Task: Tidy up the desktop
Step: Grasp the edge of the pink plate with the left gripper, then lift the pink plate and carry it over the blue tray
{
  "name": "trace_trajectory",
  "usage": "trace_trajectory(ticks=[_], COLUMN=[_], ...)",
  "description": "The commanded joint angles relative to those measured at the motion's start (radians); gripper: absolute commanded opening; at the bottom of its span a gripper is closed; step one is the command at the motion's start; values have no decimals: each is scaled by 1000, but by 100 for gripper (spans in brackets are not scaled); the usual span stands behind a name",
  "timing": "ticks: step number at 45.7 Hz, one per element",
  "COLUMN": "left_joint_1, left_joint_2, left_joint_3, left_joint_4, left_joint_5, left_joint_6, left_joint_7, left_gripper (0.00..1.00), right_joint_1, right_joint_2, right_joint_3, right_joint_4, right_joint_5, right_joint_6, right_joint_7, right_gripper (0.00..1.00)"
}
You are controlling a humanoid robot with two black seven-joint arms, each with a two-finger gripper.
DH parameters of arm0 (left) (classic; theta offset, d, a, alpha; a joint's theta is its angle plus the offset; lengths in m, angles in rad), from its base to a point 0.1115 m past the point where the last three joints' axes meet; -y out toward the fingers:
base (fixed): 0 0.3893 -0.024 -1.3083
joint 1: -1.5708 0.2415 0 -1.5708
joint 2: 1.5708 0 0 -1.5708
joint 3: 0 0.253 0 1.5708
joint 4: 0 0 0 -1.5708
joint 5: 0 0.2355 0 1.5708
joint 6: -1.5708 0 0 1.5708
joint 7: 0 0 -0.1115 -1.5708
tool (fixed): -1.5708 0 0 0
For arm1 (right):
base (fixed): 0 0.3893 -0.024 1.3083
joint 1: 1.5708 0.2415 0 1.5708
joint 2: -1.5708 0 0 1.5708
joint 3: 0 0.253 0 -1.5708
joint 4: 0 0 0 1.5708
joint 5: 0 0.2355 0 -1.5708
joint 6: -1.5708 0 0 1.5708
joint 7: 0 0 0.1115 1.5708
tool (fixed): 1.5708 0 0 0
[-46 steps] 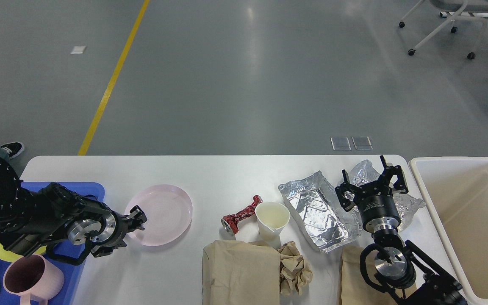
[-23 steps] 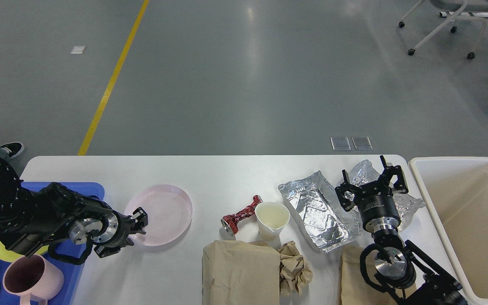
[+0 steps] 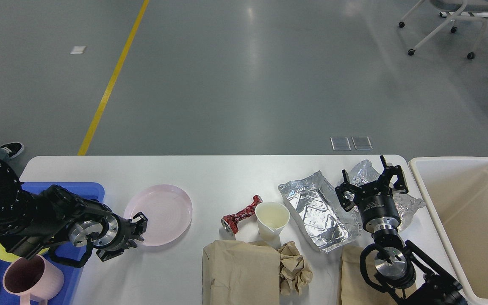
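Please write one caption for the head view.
Left gripper at round pink plate; right gripper open above crumpled foil tray.

A white desktop [image 3: 227, 173] carries a pale pink plate [image 3: 161, 207], a crushed red can [image 3: 239, 216], a cream paper cup [image 3: 271, 218], a silver foil tray [image 3: 318, 212], tan paper bags [image 3: 239, 273], beside a blue tray [image 3: 74, 190] and a beige bin [image 3: 472, 220].

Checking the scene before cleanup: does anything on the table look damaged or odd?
Yes. A red can lies crushed on its side beside the paper cup, whose rim is dented. A foil tray is crumpled, and a wadded brown paper sits nearby.
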Motion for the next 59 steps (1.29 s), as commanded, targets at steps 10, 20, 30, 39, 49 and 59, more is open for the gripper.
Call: trace_trajectory(ticks=[10, 20, 30, 39, 49, 59], left_joint_1=[-3, -15, -47, -185, -368, -627], left_joint_2=[2, 21, 44, 109, 196, 253], left_joint_3=[-1, -1, 7, 76, 137, 229], left_joint_4=[-1, -10, -29, -122, -260, -449], left_joint_5=[-2, -3, -3, 3, 12, 60], left_joint_6=[-64, -67, -77, -195, -301, -305], left_joint_7=[5, 5, 11, 22, 31, 17], left_gripper=[0, 0, 0, 0, 0, 0], right_joint_1=[0, 0, 0, 0, 0, 0], right_joint_2=[0, 0, 0, 0, 0, 0], right_joint_3=[0, 0, 0, 0, 0, 0], right_joint_4=[0, 0, 0, 0, 0, 0], right_joint_5=[0, 0, 0, 0, 0, -2], right_joint_6=[0, 0, -1, -1, 0, -1], right_joint_7=[0, 0, 0, 0, 0, 0], right_gripper=[100, 100, 100, 100, 100, 100])
